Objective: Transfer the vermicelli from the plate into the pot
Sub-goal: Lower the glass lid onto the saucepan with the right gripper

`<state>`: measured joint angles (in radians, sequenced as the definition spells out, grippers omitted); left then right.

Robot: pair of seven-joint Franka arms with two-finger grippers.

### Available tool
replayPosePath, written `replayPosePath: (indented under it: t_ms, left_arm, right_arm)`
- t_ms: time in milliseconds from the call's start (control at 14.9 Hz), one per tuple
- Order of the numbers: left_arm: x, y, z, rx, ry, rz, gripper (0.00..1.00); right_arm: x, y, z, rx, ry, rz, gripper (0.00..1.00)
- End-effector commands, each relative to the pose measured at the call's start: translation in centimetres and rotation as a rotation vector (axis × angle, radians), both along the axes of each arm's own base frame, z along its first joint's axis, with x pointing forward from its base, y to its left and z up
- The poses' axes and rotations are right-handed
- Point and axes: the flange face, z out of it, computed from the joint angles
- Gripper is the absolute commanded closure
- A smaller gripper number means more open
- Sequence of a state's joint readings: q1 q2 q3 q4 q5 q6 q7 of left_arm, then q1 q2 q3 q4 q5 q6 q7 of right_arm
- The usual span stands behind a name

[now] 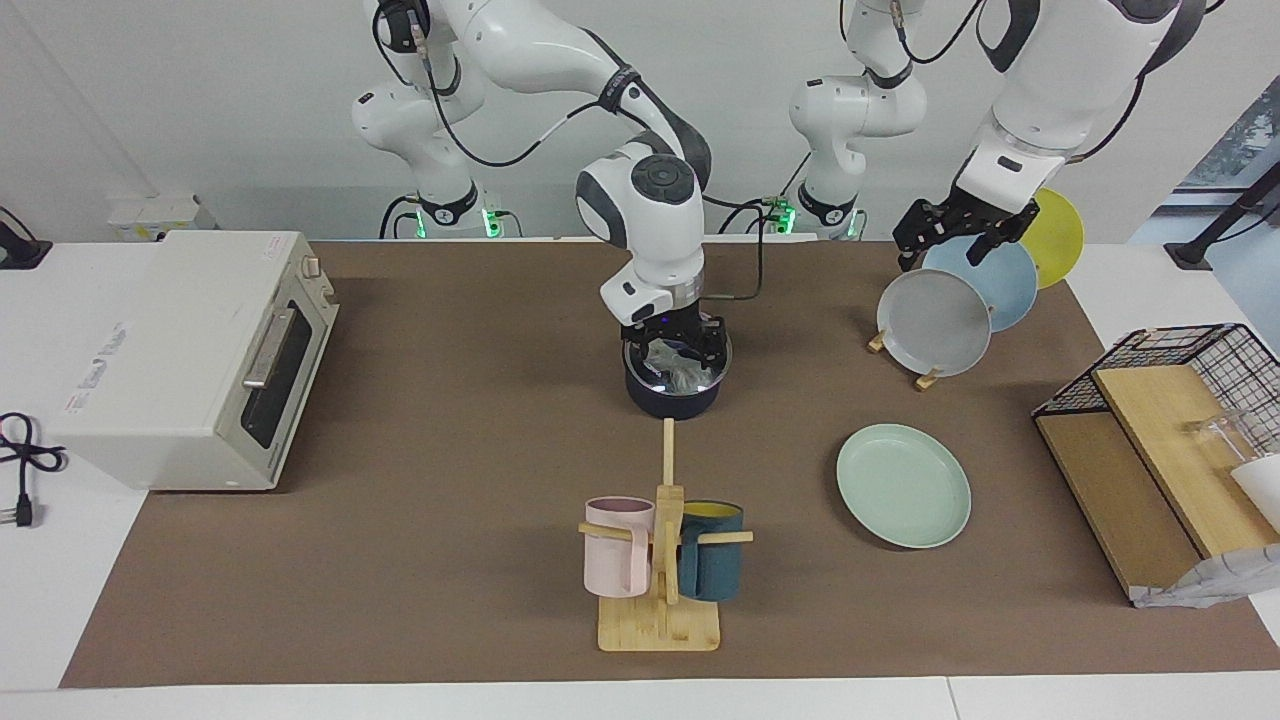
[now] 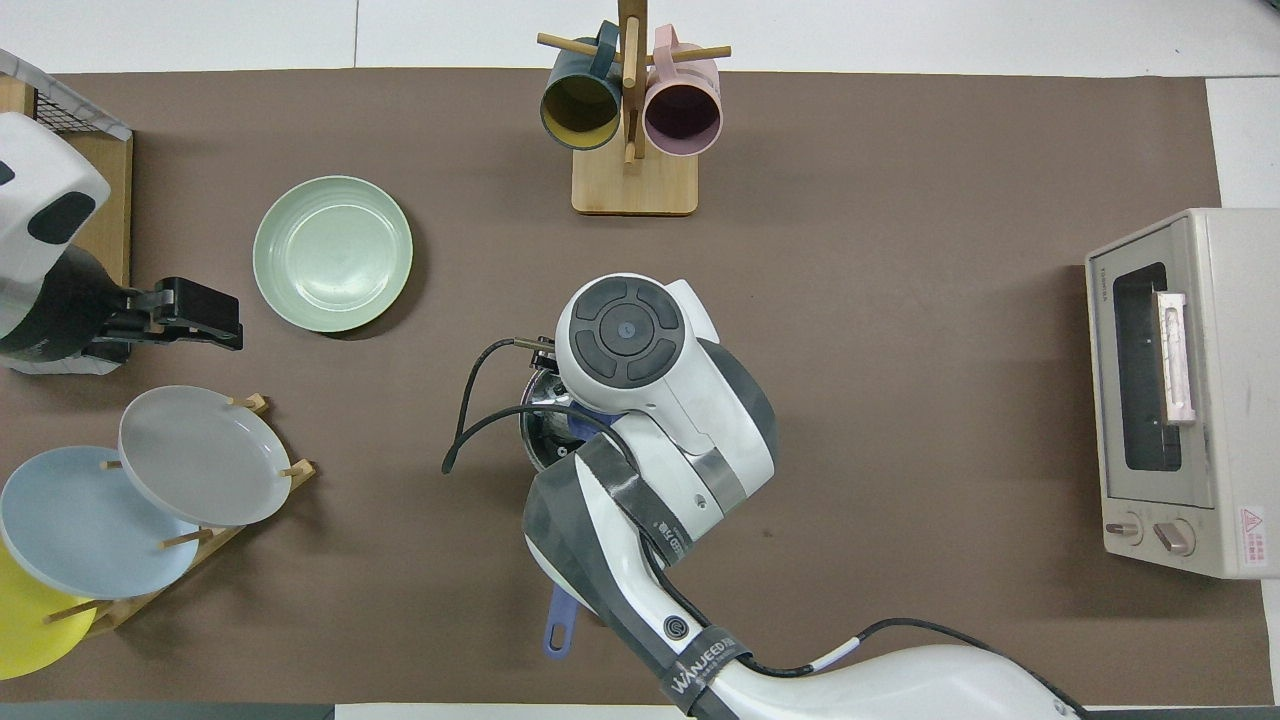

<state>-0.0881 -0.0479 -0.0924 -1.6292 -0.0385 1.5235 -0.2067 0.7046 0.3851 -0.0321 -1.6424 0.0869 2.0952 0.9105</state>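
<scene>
A brown mat (image 1: 450, 560) covers the white table before a plain white wall. The vermicelli (image 1: 678, 368), a translucent white tangle, lies in the dark navy pot (image 1: 672, 398) at mid-table, whose blue handle (image 2: 562, 622) points toward the robots. The right gripper (image 1: 680, 342) hangs just over the pot's mouth, fingers apart and empty. The mint-green plate (image 1: 903, 485) lies bare toward the left arm's end. The left gripper (image 1: 935, 232) waits, fingers apart, above the plate rack (image 1: 925, 378).

One camera sits high up across the table (image 1: 400, 600) and looks back at the robots. The other hangs high above the robots and looks almost straight down. Both are far off, and both see the same brown table around the right gripper (image 1: 675, 345).
</scene>
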Motion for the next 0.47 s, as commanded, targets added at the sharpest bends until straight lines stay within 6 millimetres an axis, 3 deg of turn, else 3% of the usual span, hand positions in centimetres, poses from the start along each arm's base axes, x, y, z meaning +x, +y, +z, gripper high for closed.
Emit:
replayPosePath:
  t_ms: [0,201,402]
  left_arm:
    - [-0.5,0.1,0.1,-0.011,0.003,0.008,0.00]
    - [-0.5,0.1,0.2,-0.012,0.001,0.008,0.00]
    - [-0.5,0.1,0.2,-0.012,0.001,0.008,0.00]
  right_arm:
    - [-1.7,1.4,0.1,-0.042,-0.002,0.074,0.00]
    - [-3.7,2.7,-0.3,-0.068,0.000,0.121,0.00]
    - [-4.1,2.1,-0.9,-0.118,-0.015,0.190,0.00]
